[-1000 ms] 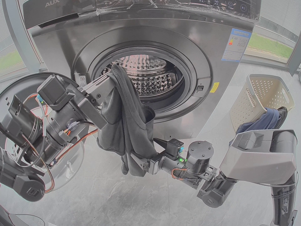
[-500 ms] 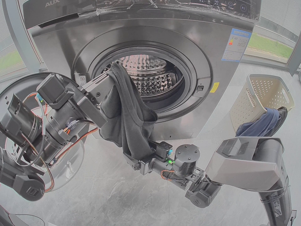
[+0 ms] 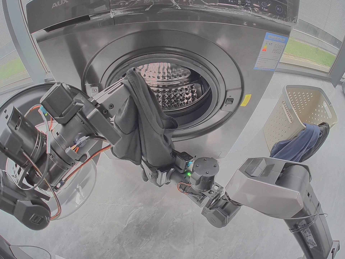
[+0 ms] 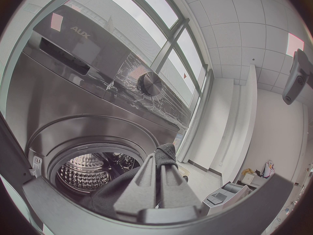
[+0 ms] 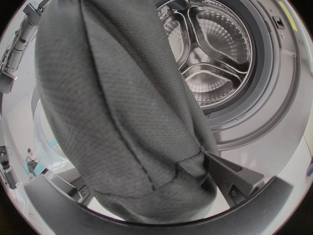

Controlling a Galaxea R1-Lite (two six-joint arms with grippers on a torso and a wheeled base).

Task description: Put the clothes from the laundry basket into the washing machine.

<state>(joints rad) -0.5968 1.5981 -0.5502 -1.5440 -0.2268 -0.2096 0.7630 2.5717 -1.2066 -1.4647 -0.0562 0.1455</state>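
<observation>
A dark grey garment (image 3: 143, 126) hangs in front of the washing machine's open drum (image 3: 176, 87). My left gripper (image 3: 126, 83) is shut on its top end, just at the lower left of the drum opening; the cloth pokes out past the closed fingertips (image 4: 164, 154). My right gripper (image 3: 152, 173) sits under the garment's lower end, below the drum opening. Its fingers (image 5: 234, 177) stand wide apart with the bunched cloth (image 5: 130, 121) bulging between them. The beige laundry basket (image 3: 302, 105) stands tilted at the right, with blue clothes (image 3: 298, 144) hanging out.
The round washer door (image 3: 21, 98) is swung open at the left, behind my left arm. Grey tiled floor (image 3: 125, 227) spreads in front of the machine. Windows flank the machine on both sides.
My right arm has moved left and down, gathering the garment's lower end. My left gripper has stayed in place with the cloth.
</observation>
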